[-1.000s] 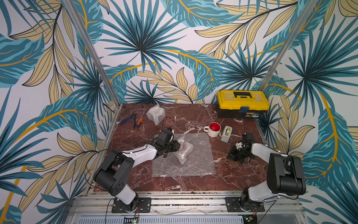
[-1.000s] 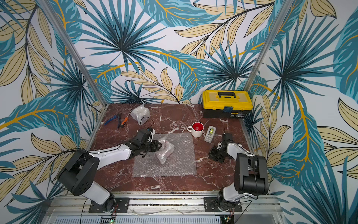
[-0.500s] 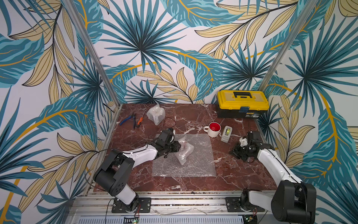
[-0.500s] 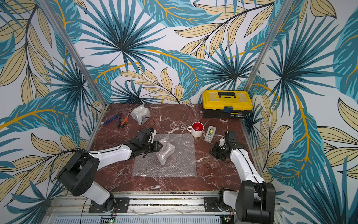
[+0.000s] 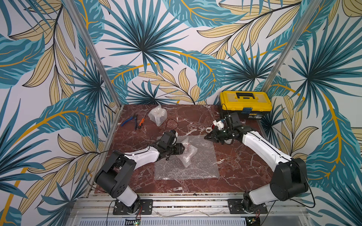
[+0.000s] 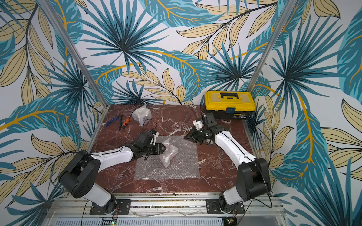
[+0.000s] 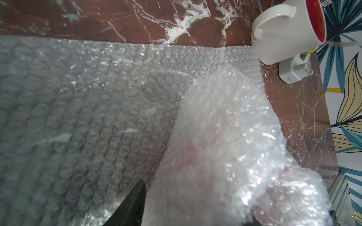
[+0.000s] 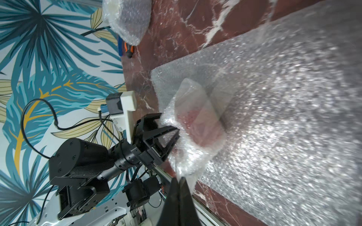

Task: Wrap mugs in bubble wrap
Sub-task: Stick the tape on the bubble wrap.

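Marble counter (image 5: 244, 172): the wrapped red mug (image 5: 188, 156) lies mid bubble wrap sheet (image 5: 203, 168), left end effector (image 5: 183, 150) part-open against it. That wrap looks done; the closed, empty right end effector (image 5: 206, 137) should fetch the white mug (image 7: 284, 33) at that sheet's corner.

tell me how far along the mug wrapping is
Done: one bubble-wrapped bundle sits at the back by the tools. In hand: a second bundle, reddish inside, lies on the flat bubble wrap sheet with the left gripper open at its end; the right gripper is shut and empty. Still to do: the white mug with red inside is bare, at the sheet's corner.
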Tool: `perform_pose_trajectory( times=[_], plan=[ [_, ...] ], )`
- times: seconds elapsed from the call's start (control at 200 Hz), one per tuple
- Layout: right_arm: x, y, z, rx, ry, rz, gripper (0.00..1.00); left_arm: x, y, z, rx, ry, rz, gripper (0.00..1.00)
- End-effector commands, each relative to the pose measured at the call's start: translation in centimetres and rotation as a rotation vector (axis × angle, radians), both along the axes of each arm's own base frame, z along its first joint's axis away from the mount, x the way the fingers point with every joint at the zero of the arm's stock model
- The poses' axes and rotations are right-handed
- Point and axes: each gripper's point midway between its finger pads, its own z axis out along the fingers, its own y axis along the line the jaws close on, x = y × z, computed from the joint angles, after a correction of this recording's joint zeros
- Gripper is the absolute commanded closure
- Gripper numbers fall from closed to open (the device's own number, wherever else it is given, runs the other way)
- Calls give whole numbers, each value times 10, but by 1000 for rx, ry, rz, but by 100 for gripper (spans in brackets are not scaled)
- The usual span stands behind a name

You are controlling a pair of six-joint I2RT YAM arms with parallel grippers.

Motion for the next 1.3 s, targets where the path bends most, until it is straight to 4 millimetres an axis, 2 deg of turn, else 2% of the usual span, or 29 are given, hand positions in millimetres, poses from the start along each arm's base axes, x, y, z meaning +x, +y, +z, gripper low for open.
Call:
perform_pose_trajectory(
  times=[0.0,0.14,0.255,0.506,0.836,1.066,1.297],
  plan=[
    [-1,33,14,84,-7,74,100,-21,9,-16,44,62,-14,37],
    [0,63,17,145,2,128,100,-22,11,-16,46,62,-8,31],
    [0,82,18,149,0,166,100,-23,10,-16,45,62,-10,30],
    [8,106,23,144,-23,207,100,-22,8,-15,43,59,-16,30],
    [11,114,30,154,-44,227,100,-22,8,-16,43,61,-19,30],
    [7,115,11,135,-6,234,100,-22,7,-15,42,60,-21,30],
    [-7,114,-5,122,35,250,100,-22,7,-16,44,61,-22,30]
  ],
)
